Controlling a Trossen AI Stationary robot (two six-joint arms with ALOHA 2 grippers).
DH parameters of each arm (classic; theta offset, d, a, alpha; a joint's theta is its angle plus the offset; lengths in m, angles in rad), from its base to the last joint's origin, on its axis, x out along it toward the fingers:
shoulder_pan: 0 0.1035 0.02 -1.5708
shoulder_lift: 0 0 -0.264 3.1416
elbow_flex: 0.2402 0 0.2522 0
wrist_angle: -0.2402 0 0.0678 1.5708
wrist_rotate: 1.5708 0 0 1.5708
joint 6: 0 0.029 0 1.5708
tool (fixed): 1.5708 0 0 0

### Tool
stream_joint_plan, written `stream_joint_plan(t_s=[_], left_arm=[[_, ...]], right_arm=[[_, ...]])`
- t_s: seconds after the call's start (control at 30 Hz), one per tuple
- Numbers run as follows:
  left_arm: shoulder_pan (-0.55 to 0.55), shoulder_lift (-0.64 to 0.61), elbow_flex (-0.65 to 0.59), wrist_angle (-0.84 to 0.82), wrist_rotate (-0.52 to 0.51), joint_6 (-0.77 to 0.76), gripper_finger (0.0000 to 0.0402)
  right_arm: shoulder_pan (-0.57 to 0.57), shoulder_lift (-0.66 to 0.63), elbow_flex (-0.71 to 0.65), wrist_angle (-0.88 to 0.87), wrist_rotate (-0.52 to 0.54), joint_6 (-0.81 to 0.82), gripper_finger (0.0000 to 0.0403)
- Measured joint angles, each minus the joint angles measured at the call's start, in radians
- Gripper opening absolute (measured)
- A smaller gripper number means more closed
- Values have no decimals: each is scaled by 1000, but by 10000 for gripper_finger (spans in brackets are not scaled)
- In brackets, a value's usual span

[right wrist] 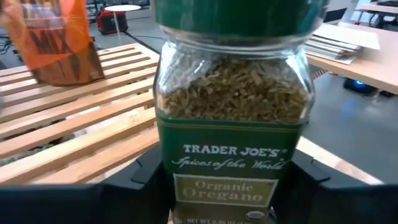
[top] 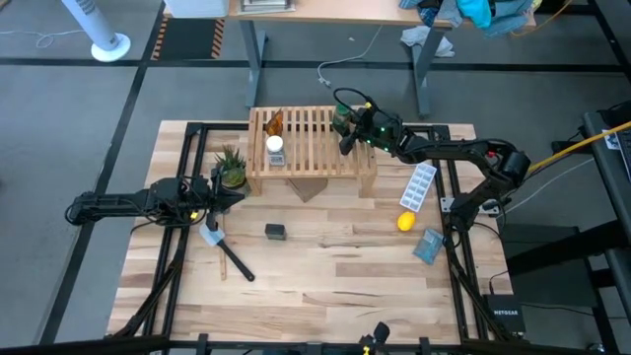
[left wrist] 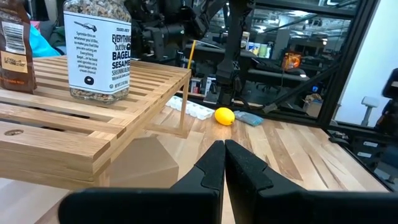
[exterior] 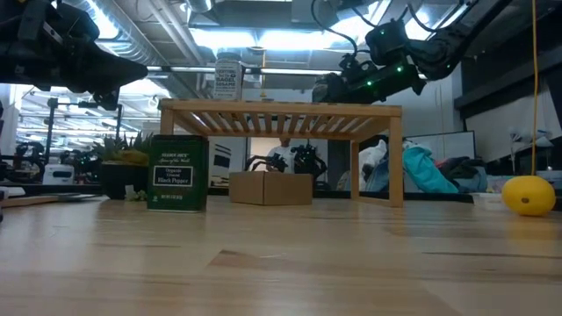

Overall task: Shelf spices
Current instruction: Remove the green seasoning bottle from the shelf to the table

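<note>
The light-wood shelf point(top: 311, 148) stands at the table's far middle. On its slats stand the amber-orange bag point(top: 274, 122) and the white-capped jar point(top: 275, 148), which also show in the left wrist view as bag point(left wrist: 12, 43) and jar point(left wrist: 96, 53). My right gripper point(top: 345, 133) is over the shelf's right part, shut on the green-lidded jar point(right wrist: 233, 124). The dark squarish tin point(exterior: 178, 173) stands on its base on the table in front of the shelf. My left gripper point(left wrist: 224, 155) is shut and hovers near the shelf's left front corner, touching nothing. My right gripper pinches the green-lidded jar's lower body point(right wrist: 186, 180) between its two fingers point(right wrist: 134, 183), one on each side of the label. The jar stands upright in the hold, above the shelf slats point(right wrist: 81, 130). Whether its base touches them I cannot tell.
A small potted plant point(top: 232, 168) stands beside my left gripper. A cardboard box point(exterior: 270, 187) sits under the shelf. On the table's right lie a yellow lemon-like thing point(top: 405, 221), a white tray point(top: 421, 185) and a blue packet point(top: 429, 245). A dark-handled tool point(top: 229, 254) lies left of centre.
</note>
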Motion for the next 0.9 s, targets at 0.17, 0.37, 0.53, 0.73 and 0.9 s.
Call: stream_joint_plan(t_s=[0.17,0.37,0.53,0.73,0.9], left_arm=[[0,0,0,0,0,0,5],[0,0,0,0,0,0,5],[0,0,0,0,0,1,5],[0,0,0,0,0,0,5],[0,0,0,0,0,0,5]], right_arm=[[82,-54,0,-8,46,18,202],[262,-152,0,-82,205,17,202],[494,-171,0,-157,393,65,202],[798,-130,0,-159,671,225,202],[975,-25,0,-153,894,410,202]])
